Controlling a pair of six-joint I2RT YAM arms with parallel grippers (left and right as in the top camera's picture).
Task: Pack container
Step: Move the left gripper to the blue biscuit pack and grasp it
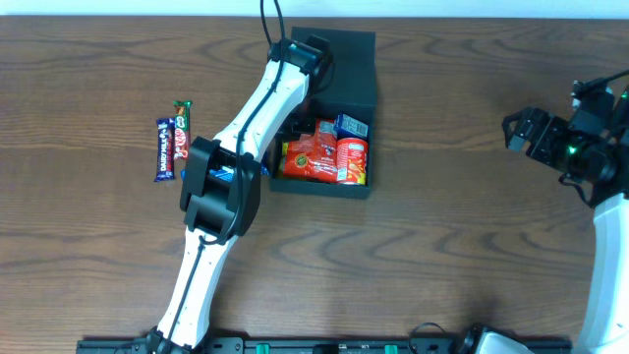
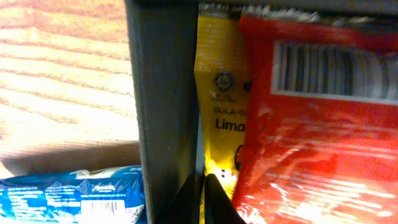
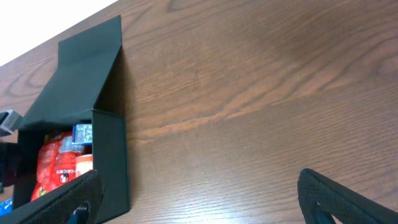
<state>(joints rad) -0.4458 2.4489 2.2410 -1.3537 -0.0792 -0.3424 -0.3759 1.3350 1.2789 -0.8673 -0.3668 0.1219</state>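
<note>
The container (image 1: 346, 61) is a dark teal-grey box at the back centre, lid flap open and folded back. It holds red snack packets (image 1: 314, 157) and a small blue pack (image 1: 351, 126). My left arm reaches over its left side. In the left wrist view my left gripper (image 2: 203, 199) is shut, tips right at the container's left wall (image 2: 165, 112), just inside it, against a yellow packet (image 2: 221, 106) and a red packet (image 2: 317, 143). My right gripper (image 3: 199, 199) is open wide and empty, above bare table far right of the container (image 3: 109, 155).
A blue packet (image 2: 68, 196) lies on the table just outside the container's left wall, partly under my left arm (image 1: 253, 169). Two candy bars, one blue (image 1: 165, 149) and one red (image 1: 182, 133), lie side by side at the left.
</note>
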